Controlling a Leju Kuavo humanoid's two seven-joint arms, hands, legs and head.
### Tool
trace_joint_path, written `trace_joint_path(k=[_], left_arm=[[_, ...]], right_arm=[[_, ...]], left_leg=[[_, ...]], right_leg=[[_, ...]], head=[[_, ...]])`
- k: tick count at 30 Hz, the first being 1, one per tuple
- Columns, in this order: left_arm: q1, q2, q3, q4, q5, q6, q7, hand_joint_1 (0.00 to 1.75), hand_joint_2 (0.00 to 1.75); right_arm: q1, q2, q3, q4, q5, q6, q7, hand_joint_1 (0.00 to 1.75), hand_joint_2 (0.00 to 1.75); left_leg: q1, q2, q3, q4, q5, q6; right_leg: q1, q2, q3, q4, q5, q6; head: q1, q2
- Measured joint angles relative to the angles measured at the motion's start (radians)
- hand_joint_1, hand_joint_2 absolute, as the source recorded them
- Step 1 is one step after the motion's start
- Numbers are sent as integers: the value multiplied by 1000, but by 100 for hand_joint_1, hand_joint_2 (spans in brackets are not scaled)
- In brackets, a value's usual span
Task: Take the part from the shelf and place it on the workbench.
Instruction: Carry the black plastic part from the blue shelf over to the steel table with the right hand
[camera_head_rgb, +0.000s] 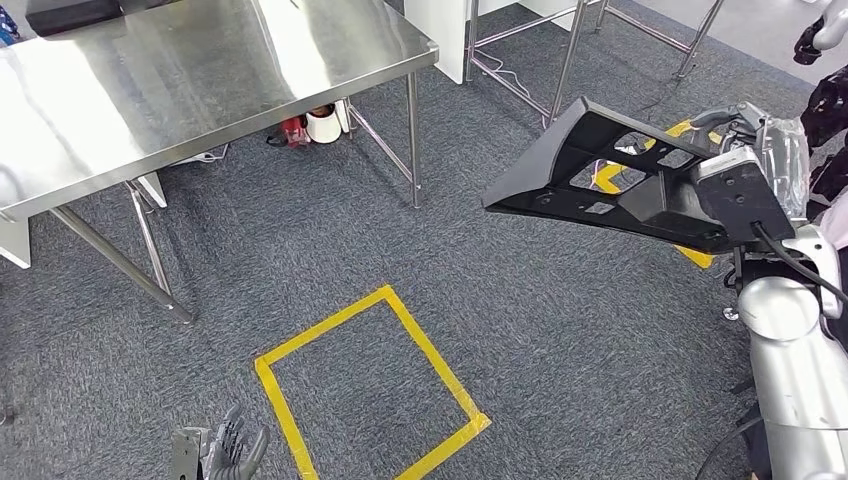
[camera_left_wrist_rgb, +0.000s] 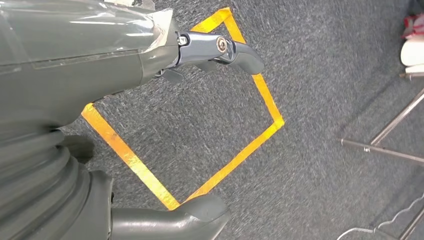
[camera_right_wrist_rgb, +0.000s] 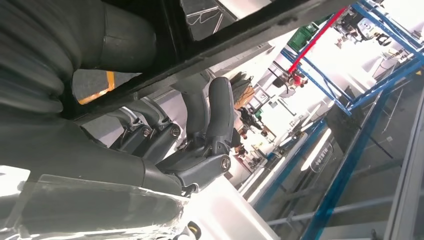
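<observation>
A black triangular frame part (camera_head_rgb: 612, 178) with cut-out openings hangs in the air at the right of the head view, its point toward the steel workbench (camera_head_rgb: 180, 80). My right hand (camera_head_rgb: 762, 150) holds its wide end. In the right wrist view the part's black bar (camera_right_wrist_rgb: 240, 37) crosses above my curled fingers (camera_right_wrist_rgb: 210, 130). My left hand (camera_head_rgb: 222, 448) hangs low at the bottom left with fingers apart and nothing in them; the left wrist view shows its fingers (camera_left_wrist_rgb: 220, 50) over the carpet.
A yellow tape square (camera_head_rgb: 370, 385) marks the grey carpet in front of me. The workbench stands on thin steel legs (camera_head_rgb: 412, 140), with a white roll (camera_head_rgb: 322, 125) and cables under it. More metal frames (camera_head_rgb: 560, 60) stand at the back.
</observation>
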Motion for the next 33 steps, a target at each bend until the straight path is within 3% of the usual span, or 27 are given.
trace_joint_path(k=[2, 4, 6, 8, 10, 11, 13, 14, 15, 16, 17, 18, 19, 20, 21, 23, 25, 26, 28, 30, 31, 32, 33], left_arm=[[0, 5, 0, 4, 7, -1, 0, 0, 175], [-2, 12, 0, 13, 20, 5, 0, 0, 175], [-5, 20, 1, 26, 34, 13, 0, 0, 175], [-9, 25, 3, 36, 45, 16, 0, 0, 175], [-15, 29, 6, 45, 52, 18, 0, 0, 175], [-17, 30, 7, 49, 53, 19, 0, 0, 175], [-18, 29, 9, 59, 56, 21, 0, 0, 175], [-18, 27, 10, 64, 57, 21, 0, 0, 175], [-18, 25, 10, 69, 59, 22, 0, 0, 175], [-19, 24, 11, 74, 61, 22, 0, 0, 175], [-19, 24, 11, 78, 62, 22, 0, 0, 175], [-18, 24, 13, 82, 63, 22, 0, 0, 175], [-19, 26, 14, 86, 65, 22, 0, 0, 175], [-19, 27, 15, 88, 67, 22, 0, 0, 175], [-21, 29, 16, 90, 68, 22, 0, 0, 175], [-25, 33, 18, 90, 70, 21, 0, 0, 175], [-28, 35, 18, 92, 70, 18, 0, 0, 175], [-28, 34, 18, 94, 70, 17, 0, 0, 175], [-28, 33, 18, 98, 71, 15, 0, 0, 175], [-28, 33, 19, 104, 71, 15, 0, 0, 175], [-28, 34, 19, 108, 72, 15, 0, 0, 175], [-27, 34, 20, 112, 73, 14, 0, 0, 175], [-25, 35, 23, 116, 77, 11, 0, 0, 175]], right_arm=[[4, -4, -5, -2, -9, 0, -5, 175, 175], [5, -8, -8, -4, -19, 1, -9, 175, 175], [3, -13, -9, -5, -31, 3, -12, 175, 175], [-7, -19, -11, -5, -38, 3, -15, 175, 175], [-20, -24, -12, -3, -41, 3, -18, 175, 175], [-24, -25, -12, -2, -43, 3, -19, 175, 175], [-29, -29, -12, 0, -48, 4, -18, 175, 175], [-30, -31, -12, 1, -50, 5, -17, 175, 175], [-31, -33, -12, 1, -52, 6, -16, 175, 175], [-32, -34, -12, 2, -54, 8, -15, 175, 175], [-33, -35, -11, 3, -56, 10, -13, 175, 175], [-35, -38, -11, 5, -58, 11, -12, 175, 175], [-36, -39, -9, 6, -60, 12, -10, 175, 175], [-38, -40, -8, 8, -61, 13, -8, 175, 175], [-41, -41, -6, 8, -63, 14, -8, 175, 175], [-47, -40, -5, 7, -64, 12, -8, 175, 175], [-52, -39, -2, 6, -63, 9, -8, 175, 175], [-53, -39, -1, 5, -63, 7, -8, 175, 175], [-52, -38, 1, 5, -62, 5, -8, 175, 175], [-50, -38, 1, 5, -62, 2, -7, 175, 175], [-48, -38, 1, 4, -63, 1, -6, 175, 175], [-43, -38, 1, 3, -64, 0, -5, 175, 175], [-39, -38, 1, 3, -65, -1, -5, 175, 175]], left_leg=[[-5, 0, 39, -131, 90, 20], [-19, -1, 69, -214, 147, 41], [-30, -3, 90, -241, 139, 55], [-29, -6, 129, -269, 127, 65], [-25, -8, 167, -281, 113, 74], [-24, -10, 182, -282, 101, 77], [-22, -17, 213, -282, 73, 75], [-21, -22, 231, -282, 57, 72], [-18, -26, 252, -282, 40, 68], [-16, -29, 273, -281, 23, 63], [-14, -32, 290, -280, 4, 58], [-14, -34, 308, -276, -17, 52], [-16, -34, 321, -274, -39, 47], [-18, -34, 333, -272, -56, 42], [-19, -32, 343, -266, -66, 38], [-14, -25, 331, -219, -55, 31], [-5, -15, 264, -107, -37, 19], [-2, -12, 218, -46, -45, 12], [4, -9, 130, 24, -118, 0], [8, -4, 79, 2, -194, -4], [9, -1, 67, -40, -188, -2], [8, -1, 63, -98, -126, 5], [5, -4, 64, -156, -21, 13]], right_leg=[[0, -1, 24, -2, -22, 3], [1, 0, 46, -15, -38, 10], [5, 2, 67, -21, -34, 28], [5, 1, 55, 23, -14, 45], [4, -1, -14, 132, -1, 46], [5, -1, -62, 195, -10, 41], [3, -1, -150, 267, -77, 39], [1, -2, -178, 265, -116, 41], [-2, -2, -191, 236, -137, 47], [-5, -3, -196, 188, -125, 59], [-9, -5, -194, 126, -72, 79], [-11, -9, -190, 60, 9, 96], [-10, -13, -180, 14, 85, 102], [-9, -16, -171, -14, 140, 97], [-7, -17, -161, -24, 159, 79], [-10, -12, -140, -18, 143, 37], [-10, -7, -115, -17, 122, 7], [-7, -6, -100, -17, 108, 0], [-7, -5, -65, -17, 75, -3], [-8, -5, -19, -17, 37, 1], [-8, -5, 8, -17, 16, 4], [-9, -4, 31, -17, -3, 8], [-8, -3, 56, -17, -22, 13]], head=[[0, 0], [4, 0], [5, 0], [3, 0], [2, 0], [2, 0], [3, 0], [3, 0], [3, 0], [3, 0], [5, 0], [8, 0], [10, 0], [10, 0], [8, 0], [4, 0], [2, 0], [2, 0], [2, 0], [2, 0], [2, 0], [1, 0], [4, 0]])
